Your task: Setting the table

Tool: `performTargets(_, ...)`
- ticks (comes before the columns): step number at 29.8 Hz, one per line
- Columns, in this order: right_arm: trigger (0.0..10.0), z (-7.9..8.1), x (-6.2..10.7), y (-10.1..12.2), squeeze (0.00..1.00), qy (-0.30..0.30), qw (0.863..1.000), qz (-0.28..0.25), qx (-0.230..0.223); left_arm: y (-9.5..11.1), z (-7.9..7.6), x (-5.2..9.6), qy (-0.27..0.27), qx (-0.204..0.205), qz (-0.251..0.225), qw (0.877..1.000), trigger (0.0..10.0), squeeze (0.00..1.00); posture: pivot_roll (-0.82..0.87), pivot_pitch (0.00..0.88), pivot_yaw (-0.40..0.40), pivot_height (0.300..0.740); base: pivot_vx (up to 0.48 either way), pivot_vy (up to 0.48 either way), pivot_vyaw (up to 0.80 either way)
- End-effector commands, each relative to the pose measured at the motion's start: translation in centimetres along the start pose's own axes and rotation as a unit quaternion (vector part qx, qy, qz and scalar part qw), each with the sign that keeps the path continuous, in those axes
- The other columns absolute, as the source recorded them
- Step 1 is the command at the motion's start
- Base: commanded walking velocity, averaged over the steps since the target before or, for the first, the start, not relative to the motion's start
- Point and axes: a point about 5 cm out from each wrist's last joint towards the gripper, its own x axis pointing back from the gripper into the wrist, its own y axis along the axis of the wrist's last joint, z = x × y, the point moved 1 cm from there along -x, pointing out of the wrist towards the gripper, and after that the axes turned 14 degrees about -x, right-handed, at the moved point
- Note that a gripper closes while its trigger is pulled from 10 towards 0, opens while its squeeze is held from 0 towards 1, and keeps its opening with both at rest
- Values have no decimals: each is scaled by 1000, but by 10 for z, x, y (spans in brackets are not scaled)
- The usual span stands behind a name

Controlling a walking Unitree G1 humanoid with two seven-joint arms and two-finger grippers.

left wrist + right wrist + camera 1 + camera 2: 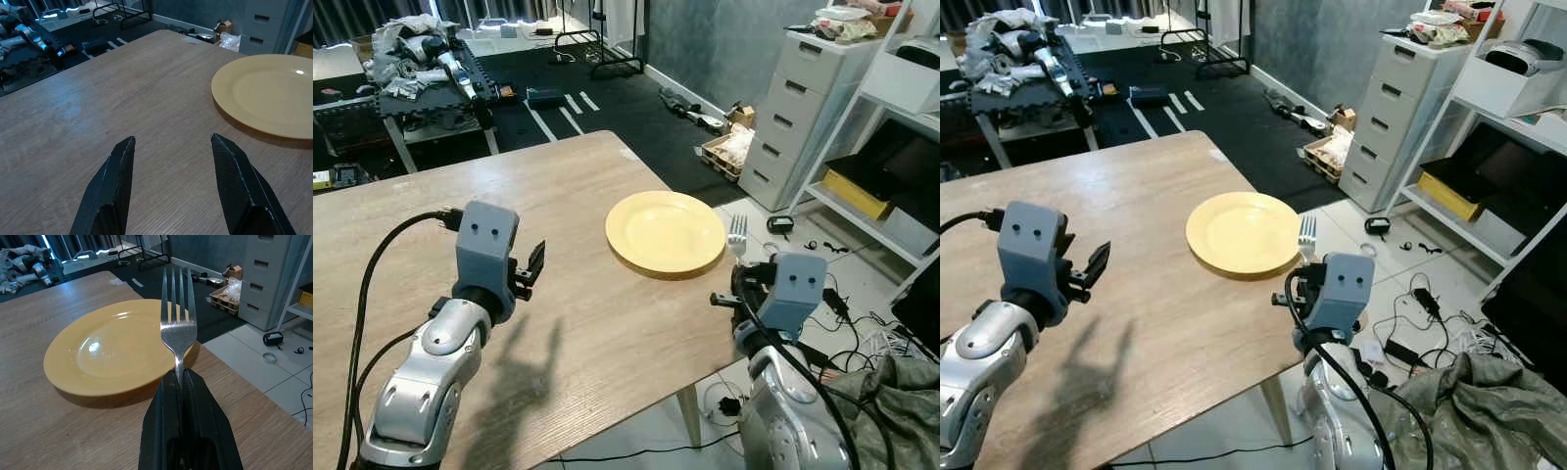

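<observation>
A round yellow plate (666,233) sits on the pale wooden worktop (558,196), close to its edge. Just beside the plate, at that edge, the right gripper (178,377) has its black fingers (168,396) pressed tight on the handle of a silver metal fork (178,323), tines pointing forward next to the plate's rim. The left gripper (171,147) hovers over bare wood well apart from the plate, fingers spread wide and holding nothing.

Head views downward, wrists near plate (112,347)
</observation>
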Motion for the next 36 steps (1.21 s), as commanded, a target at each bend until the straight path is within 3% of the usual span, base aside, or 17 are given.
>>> performTargets(1,10000,-1,1,-3,0,-3,1000,2,-1,-4,0,1,2,0,6,1000,10000,0,11,0,88,740,-274,0,0)
performTargets(36,10000,-3,1,-4,0,-6,1000,3,2,-2,0,0,0,4,-4,1000,10000,0,0,0,89,740,-333,0,0)
